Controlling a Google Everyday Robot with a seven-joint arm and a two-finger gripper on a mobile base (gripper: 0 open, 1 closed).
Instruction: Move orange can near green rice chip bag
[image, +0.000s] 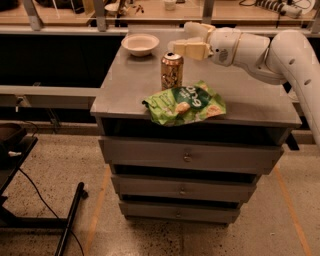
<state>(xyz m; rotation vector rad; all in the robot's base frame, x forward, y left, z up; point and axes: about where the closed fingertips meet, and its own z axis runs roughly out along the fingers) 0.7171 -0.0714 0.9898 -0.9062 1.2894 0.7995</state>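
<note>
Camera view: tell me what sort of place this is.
Probably a lab or workshop: a gray metal drawer cabinet, wooden workbenches behind it, and a speckled floor with tape lines. The robot's tool hovers close above the orange can.
</note>
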